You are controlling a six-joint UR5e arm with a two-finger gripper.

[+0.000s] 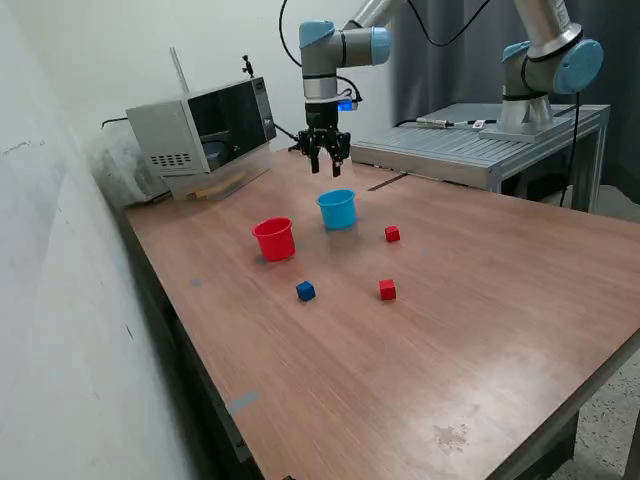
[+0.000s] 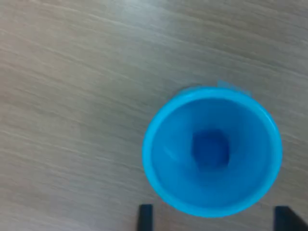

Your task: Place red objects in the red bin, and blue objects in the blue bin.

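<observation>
Exterior view: the gripper (image 1: 327,158) hangs above the blue cup (image 1: 338,209), fingers spread and empty, with the red cup (image 1: 274,239) just beside; one blue cube (image 1: 305,291) and two red cubes (image 1: 392,234) (image 1: 387,290) lie apart on the bench (image 1: 480,330). Wrist view: a dark blue cube (image 2: 210,149) sits inside the blue cup (image 2: 159,144). The next pick likely calls for rising clear of the rim, then centring squarely over a cube.
</observation>
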